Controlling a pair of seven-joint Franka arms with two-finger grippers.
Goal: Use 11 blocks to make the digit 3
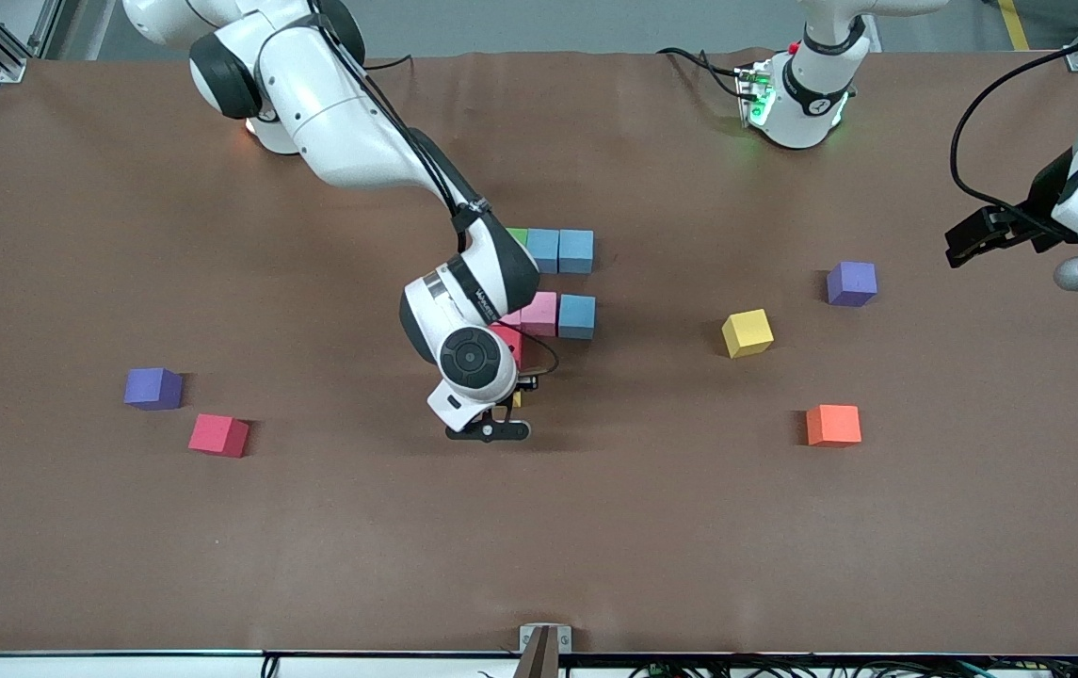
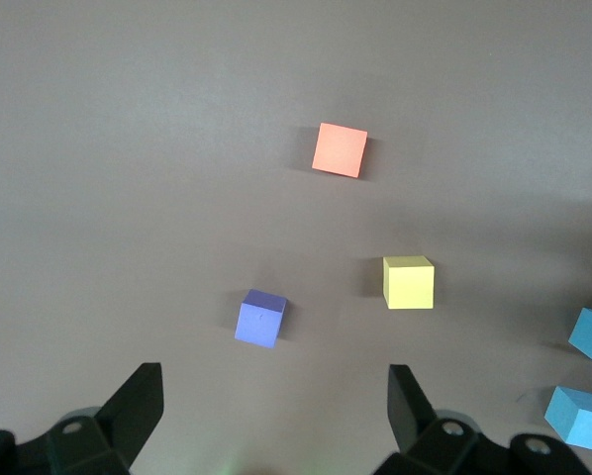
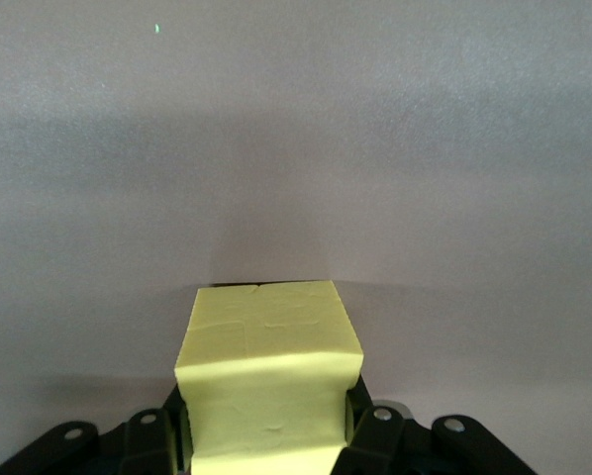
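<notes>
Right claw (image 1: pixel 501 414), frame centre, pinches yellow block (image 3: pixel 266 381) by unfinished digit 3 (image 1: pixel 553 282); lowering crooked could knock red block (image 1: pixel 508 341). Left claw (image 2: pixel 271 411) spread, waiting.

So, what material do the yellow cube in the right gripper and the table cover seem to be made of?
The yellow cube held by the right gripper looks like soft foam with a matte finish: it shows no shine, and its face carries small dents and creases. The table cover looks like a brown matte sheet, perhaps paper or thin mat; it reflects almost nothing. Neither can be told for certain.
</notes>
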